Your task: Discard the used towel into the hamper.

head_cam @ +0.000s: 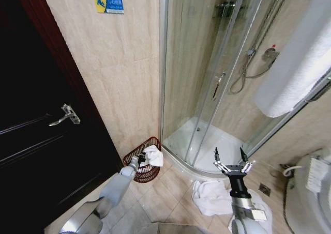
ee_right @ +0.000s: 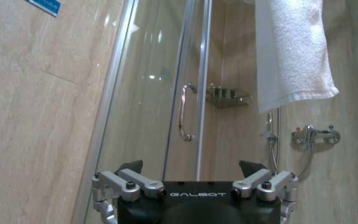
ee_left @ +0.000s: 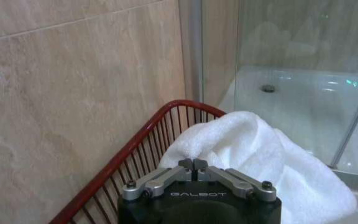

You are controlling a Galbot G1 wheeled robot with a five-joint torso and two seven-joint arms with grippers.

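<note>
Two claws are showing: our left claw [ee_left: 193, 164] is shut and empty beside a fluffy white terry towel [ee_left: 260, 158], which is draping over the rim of the round hamper [head_cam: 135, 155] of thin red-brown ribs by the tiled wall. Our right claw [head_cam: 230, 161] is hanging spread wide, gripping nothing, above another crumpled white towel [head_cam: 212, 197] on the floor near the glass shower.

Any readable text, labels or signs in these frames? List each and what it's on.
"GALBOT": on the left gripper body, shut beside the towel at the hamper.
"GALBOT": on the right gripper body, open.
Blue wall sign: yellow figure and white characters, too small to read.
</note>
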